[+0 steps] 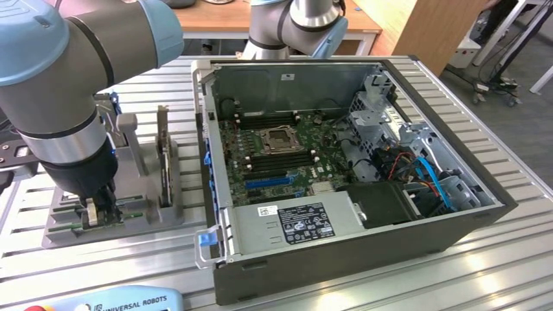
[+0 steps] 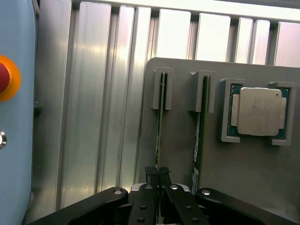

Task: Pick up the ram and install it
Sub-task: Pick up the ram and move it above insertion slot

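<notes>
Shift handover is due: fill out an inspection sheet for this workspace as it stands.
Surface: ribbed aluminium table.
Job's things: the ram stands on edge in a slot of the grey holder. The open computer case sits beside the holder, its motherboard exposed.
Clutter: a second memory stick in the neighbouring slot, a processor chip in its cradle on the holder, and a teach pendant at the table edge.
Grippers: the hand is shut on the ram, which sits in its slot.
Cables: blue and red cables inside the case.
Surroundings: wooden desk behind the table.
</notes>
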Controlling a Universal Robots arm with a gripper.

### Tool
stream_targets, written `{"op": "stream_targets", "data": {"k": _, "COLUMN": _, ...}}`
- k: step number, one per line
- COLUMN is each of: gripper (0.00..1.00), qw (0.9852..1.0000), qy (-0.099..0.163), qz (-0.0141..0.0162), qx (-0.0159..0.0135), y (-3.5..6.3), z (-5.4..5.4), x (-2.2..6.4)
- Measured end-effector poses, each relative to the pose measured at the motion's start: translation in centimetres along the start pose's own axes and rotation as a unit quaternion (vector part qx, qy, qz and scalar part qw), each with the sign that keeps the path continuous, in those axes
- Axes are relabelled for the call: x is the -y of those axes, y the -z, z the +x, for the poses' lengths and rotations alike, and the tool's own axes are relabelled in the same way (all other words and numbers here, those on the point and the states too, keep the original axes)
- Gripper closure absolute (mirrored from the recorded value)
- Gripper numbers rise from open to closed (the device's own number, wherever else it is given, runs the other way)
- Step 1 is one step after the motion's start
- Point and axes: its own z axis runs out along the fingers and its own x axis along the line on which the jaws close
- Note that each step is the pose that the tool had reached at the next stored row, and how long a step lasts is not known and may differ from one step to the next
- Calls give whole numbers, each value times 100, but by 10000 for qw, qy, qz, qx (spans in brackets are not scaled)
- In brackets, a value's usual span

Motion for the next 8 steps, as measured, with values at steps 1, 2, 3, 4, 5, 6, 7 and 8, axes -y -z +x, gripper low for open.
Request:
{"op": "stream_targets", "data": {"k": 1, "gripper": 87, "qw": 10000, "qy": 0, "qz": 1, "qx": 4, "y": 0, "z": 2, "x": 0}}
{"op": "stream_targets", "data": {"k": 2, "gripper": 87, "qw": 10000, "qy": 0, "qz": 1, "qx": 6, "y": 0, "z": 4, "x": 0}}
{"op": "stream_targets", "data": {"k": 3, "gripper": 87, "qw": 10000, "qy": 0, "qz": 1, "qx": 9, "y": -1, "z": 7, "x": 0}}
{"op": "stream_targets", "data": {"k": 4, "gripper": 87, "qw": 10000, "qy": 0, "qz": 1, "qx": 10, "y": -1, "z": 10, "x": -1}}
{"op": "stream_targets", "data": {"k": 5, "gripper": 87, "qw": 10000, "qy": 0, "qz": 2, "qx": 10, "y": -1, "z": 11, "x": -1}}
{"op": "stream_targets", "data": {"k": 6, "gripper": 87, "qw": 10000, "qy": 0, "qz": 2, "qx": 11, "y": -1, "z": 11, "x": 0}}
{"op": "stream_targets", "data": {"k": 7, "gripper": 87, "qw": 10000, "qy": 0, "qz": 2, "qx": 11, "y": -1, "z": 11, "x": -1}}
{"op": "stream_targets", "data": {"k": 8, "gripper": 87, "qw": 10000, "qy": 0, "qz": 1, "qx": 10, "y": 0, "z": 12, "x": -1}}
